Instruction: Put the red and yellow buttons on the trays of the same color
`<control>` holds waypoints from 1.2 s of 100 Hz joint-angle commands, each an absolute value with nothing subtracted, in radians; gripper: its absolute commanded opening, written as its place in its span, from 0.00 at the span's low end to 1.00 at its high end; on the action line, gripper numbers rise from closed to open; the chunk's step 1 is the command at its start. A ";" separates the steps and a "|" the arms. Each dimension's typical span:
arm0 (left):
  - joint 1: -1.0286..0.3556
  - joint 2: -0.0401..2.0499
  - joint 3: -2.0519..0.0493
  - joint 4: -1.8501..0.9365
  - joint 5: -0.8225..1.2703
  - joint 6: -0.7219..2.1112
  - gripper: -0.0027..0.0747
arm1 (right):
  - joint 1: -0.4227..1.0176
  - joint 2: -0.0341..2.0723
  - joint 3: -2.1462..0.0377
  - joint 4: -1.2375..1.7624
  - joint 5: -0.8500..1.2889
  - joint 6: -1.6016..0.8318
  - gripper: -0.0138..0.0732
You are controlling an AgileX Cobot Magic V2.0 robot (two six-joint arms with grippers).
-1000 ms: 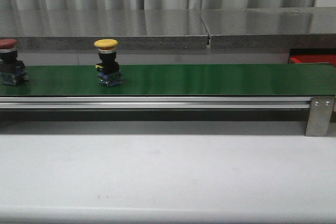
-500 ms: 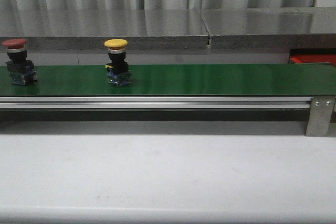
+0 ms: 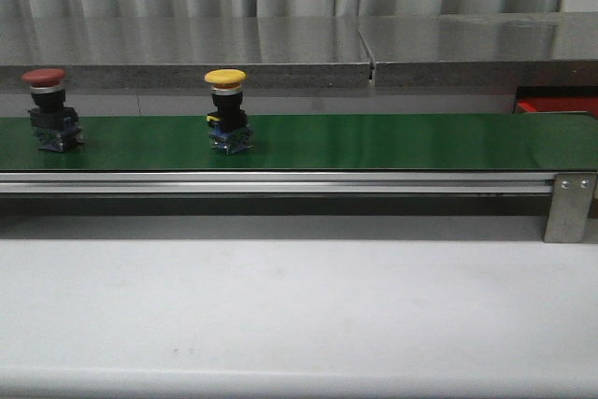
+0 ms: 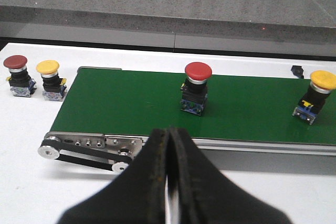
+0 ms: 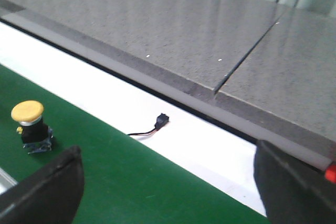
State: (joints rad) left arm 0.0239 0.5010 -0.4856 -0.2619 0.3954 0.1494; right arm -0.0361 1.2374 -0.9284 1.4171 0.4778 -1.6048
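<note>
Left wrist view: fingers (image 4: 169, 145) pressed together, poised near green belt (image 4: 131, 103).

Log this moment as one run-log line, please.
belt: red button and yellow button riding | left gripper: shut, empty | right gripper: open, empty | red tray: partly visible

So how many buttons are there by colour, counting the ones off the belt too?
Red buttons: 2, one on the belt, one off its end
Yellow buttons: 2, one on the belt, one off its end
Total: 4
</note>
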 commanded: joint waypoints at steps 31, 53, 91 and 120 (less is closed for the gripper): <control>0.016 0.503 -0.511 -0.279 0.323 0.151 0.01 | 0.115 1.605 -1.250 1.173 0.616 -1.604 0.90; 0.016 0.503 -0.511 -0.279 0.323 0.151 0.01 | 0.163 1.732 -1.353 1.127 0.693 -1.604 0.90; 0.016 0.503 -0.511 -0.279 0.323 0.151 0.01 | 0.191 1.835 -1.444 1.124 0.756 -1.604 0.90; 0.016 0.503 -0.511 -0.279 0.323 0.151 0.01 | 0.191 1.844 -1.448 1.155 0.781 -1.622 0.90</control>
